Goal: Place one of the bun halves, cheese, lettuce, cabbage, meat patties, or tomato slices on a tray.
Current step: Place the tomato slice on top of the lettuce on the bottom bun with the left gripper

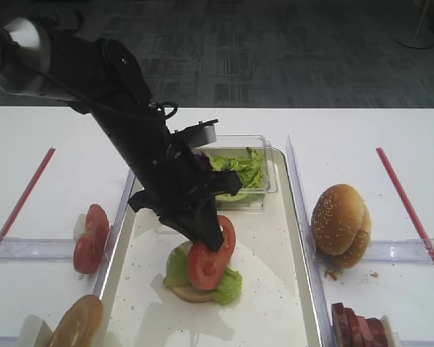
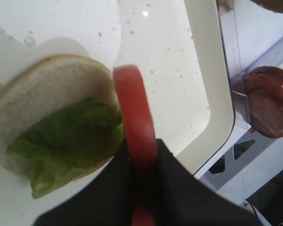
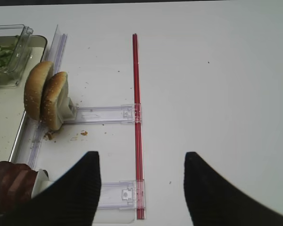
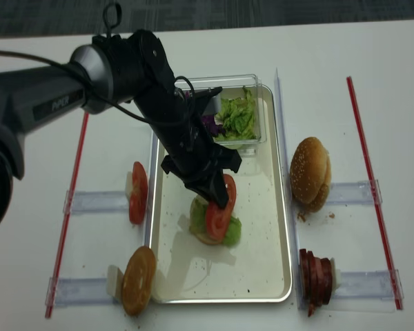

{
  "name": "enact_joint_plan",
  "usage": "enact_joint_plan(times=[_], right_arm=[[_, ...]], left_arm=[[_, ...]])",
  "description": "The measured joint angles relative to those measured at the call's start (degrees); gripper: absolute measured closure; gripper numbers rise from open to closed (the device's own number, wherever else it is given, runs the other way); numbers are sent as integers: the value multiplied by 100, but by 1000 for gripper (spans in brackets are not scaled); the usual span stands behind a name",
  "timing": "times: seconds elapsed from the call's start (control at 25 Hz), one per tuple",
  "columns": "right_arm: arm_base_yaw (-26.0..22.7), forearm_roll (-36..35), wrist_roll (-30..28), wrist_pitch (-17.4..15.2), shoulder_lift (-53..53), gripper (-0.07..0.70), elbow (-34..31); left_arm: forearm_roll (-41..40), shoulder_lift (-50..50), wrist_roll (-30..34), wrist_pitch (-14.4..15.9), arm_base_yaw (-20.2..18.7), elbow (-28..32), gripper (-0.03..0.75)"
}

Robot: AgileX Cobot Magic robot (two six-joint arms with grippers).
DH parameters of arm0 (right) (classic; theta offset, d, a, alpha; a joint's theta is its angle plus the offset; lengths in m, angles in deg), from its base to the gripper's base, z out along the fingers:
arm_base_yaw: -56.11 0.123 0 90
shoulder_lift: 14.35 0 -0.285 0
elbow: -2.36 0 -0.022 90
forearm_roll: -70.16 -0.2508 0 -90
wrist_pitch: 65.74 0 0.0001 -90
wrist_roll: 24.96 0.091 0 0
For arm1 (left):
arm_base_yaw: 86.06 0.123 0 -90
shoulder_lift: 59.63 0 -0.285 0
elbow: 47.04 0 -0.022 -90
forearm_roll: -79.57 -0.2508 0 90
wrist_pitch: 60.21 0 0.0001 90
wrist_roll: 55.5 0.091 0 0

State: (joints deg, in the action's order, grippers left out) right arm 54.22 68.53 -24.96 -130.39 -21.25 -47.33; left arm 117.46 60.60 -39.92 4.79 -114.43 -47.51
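Clenched black jaws of the left gripper [image 2: 142,188] fill the bottom of the left wrist view, grasping one of the tomato slices [image 2: 136,117] on edge. Just beyond it, at the left of that view, a bun half [image 2: 47,89] lies cut face up on the tray [image 2: 203,70] with a piece of lettuce [image 2: 68,141] on it; the slice hangs at the bun's right edge. In the high view this stack sits in the lower middle of the tray, the arm reaching down from the upper left. Further up the tray a clear box [image 1: 264,173] holds more lettuce and some purple cabbage [image 4: 210,124]. On the white desk [image 1: 58,130] more tomato slices [image 1: 90,238] stand left of the tray, sesame bun halves [image 1: 340,224] right of it, and meat patties [image 1: 358,325] at the lower right. The right gripper [image 3: 140,188] hangs released over bare desk.
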Motion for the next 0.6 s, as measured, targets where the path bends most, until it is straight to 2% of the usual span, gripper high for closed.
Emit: enact_joint_plan(times=[0.6], right_arm=[[0,0,0,0,0,204,0]], left_arm=[[-65,0,-39,-13,0,-9,651]])
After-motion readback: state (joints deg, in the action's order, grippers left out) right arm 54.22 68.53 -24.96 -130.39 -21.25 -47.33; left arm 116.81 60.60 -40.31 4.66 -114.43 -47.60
